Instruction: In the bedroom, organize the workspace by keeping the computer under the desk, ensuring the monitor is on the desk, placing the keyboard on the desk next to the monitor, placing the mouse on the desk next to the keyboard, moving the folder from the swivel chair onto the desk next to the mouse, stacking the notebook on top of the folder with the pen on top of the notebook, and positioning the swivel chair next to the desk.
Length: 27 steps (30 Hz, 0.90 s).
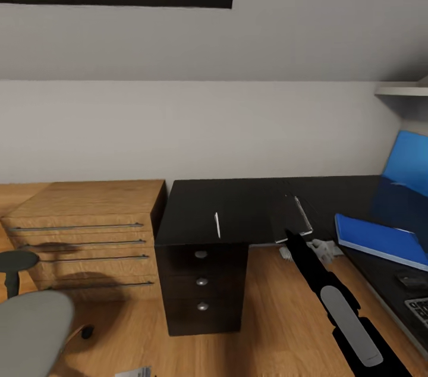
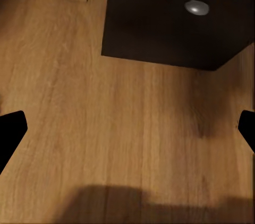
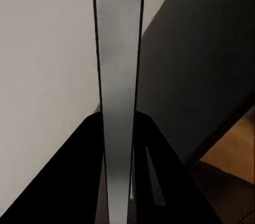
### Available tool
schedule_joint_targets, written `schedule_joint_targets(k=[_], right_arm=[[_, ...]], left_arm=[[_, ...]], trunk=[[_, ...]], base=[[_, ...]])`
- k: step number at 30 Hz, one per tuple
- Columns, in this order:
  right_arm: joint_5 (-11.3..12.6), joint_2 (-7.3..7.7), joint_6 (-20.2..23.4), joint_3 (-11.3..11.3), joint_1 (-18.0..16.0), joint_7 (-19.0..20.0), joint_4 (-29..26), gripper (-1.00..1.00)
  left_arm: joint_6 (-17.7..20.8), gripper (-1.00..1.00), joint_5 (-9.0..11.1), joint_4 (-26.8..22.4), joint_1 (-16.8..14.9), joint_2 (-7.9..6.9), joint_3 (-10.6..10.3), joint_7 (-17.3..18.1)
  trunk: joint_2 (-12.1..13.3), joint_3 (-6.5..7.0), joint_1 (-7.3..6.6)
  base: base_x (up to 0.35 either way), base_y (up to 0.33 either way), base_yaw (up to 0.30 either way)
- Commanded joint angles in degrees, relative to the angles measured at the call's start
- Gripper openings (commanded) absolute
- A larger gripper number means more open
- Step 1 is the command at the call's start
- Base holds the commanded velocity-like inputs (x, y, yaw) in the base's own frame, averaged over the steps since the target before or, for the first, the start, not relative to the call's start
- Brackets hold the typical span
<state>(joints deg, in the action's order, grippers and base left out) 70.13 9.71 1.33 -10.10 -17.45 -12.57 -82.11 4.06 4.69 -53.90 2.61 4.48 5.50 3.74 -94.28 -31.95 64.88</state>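
Note:
The black-topped desk (image 1: 249,198) stands ahead with its drawer unit (image 1: 202,282). A white pen (image 1: 217,225) lies near its front edge. My right gripper (image 1: 292,239) is shut on the thin grey notebook (image 1: 290,215), held over the desk's front edge. It appears edge-on as a grey notebook (image 3: 118,75) between the right gripper (image 3: 119,149) fingers. The blue folder (image 1: 380,237) lies on the right wing, with the mouse (image 1: 410,279) and keyboard (image 1: 419,308) nearer me. The grey swivel chair (image 1: 30,329) is at lower left. My left gripper (image 2: 127,128) hangs open over the floor.
A light-wood chest of drawers (image 1: 89,234) stands left of the desk. A blue panel (image 1: 410,160) leans at the far right. Small white things (image 1: 321,249) lie on the floor under the desk, and a paper scrap (image 1: 134,372) lies near me.

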Motion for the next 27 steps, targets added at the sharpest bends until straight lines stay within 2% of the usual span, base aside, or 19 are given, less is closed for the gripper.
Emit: schedule_joint_targets(k=[1,11,27], right_arm=[[0.37,0.04,0.07,0.21,-0.05,-0.21,0.05,-1.00],[0.58,-0.08,0.03,1.77,-0.04,0.05,1.79,-1.00],[0.54,-0.16,-0.04,1.93,-0.04,0.71,2.30,-1.00]], left_arm=[[0.43,1.00,0.49,-0.12,0.03,0.08,0.32,0.39],[0.43,1.00,0.49,0.16,0.03,0.10,0.47,0.39],[0.34,1.00,0.48,1.30,0.03,0.20,0.20,0.39]], trunk=[[-0.03,-0.05,0.00],[-0.03,-0.05,0.00],[-0.03,-0.05,0.00]], base=[[0.000,0.000,-0.300],[0.000,0.000,-0.300],[0.000,0.000,-0.280]])
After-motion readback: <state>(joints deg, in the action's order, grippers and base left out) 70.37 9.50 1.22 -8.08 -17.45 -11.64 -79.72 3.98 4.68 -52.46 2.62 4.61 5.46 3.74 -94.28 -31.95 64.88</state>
